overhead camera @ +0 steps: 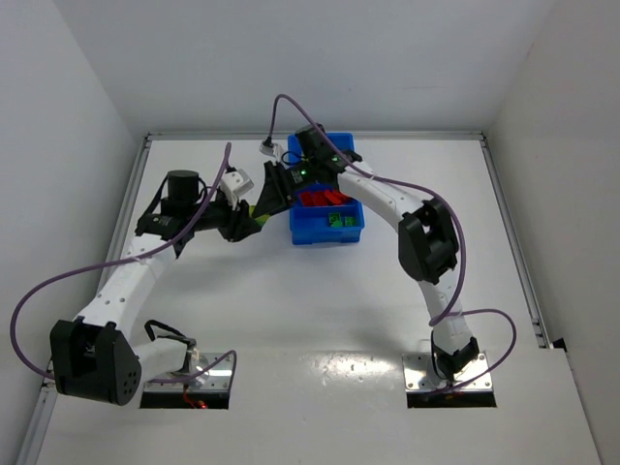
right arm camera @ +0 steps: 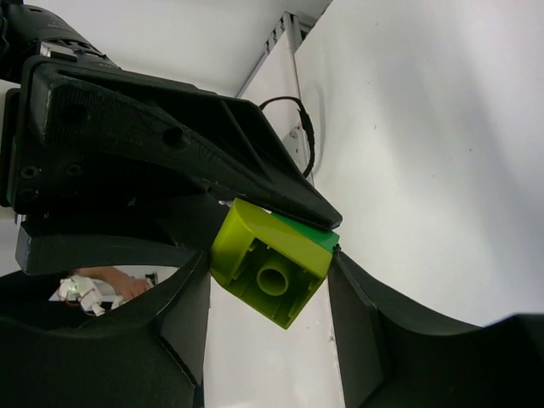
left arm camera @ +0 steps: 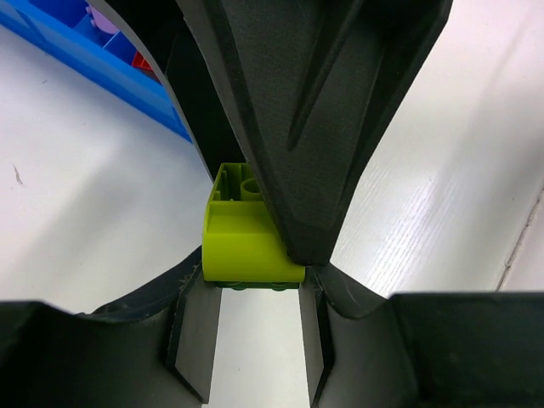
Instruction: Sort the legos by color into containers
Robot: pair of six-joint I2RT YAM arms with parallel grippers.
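Left gripper (left arm camera: 255,293) clamps yellow-green lego (left arm camera: 245,246) near tray (left arm camera: 93,64) wall.

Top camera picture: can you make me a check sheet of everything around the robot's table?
Surface: white table, glossy at the near edge.
Job's things: long bright blue plastic tray holding red bricks and green bricks in separate compartments; yellow-green plastic toy brick with a green brick stuck on, held beside the tray.
Clutter: nothing seen.
Grippers: left gripper shut on the yellow-green brick; right gripper has its fingers flanking it, grip unclear.
Cables: purple cables loop along both arms.
Surroundings: plain white walls.
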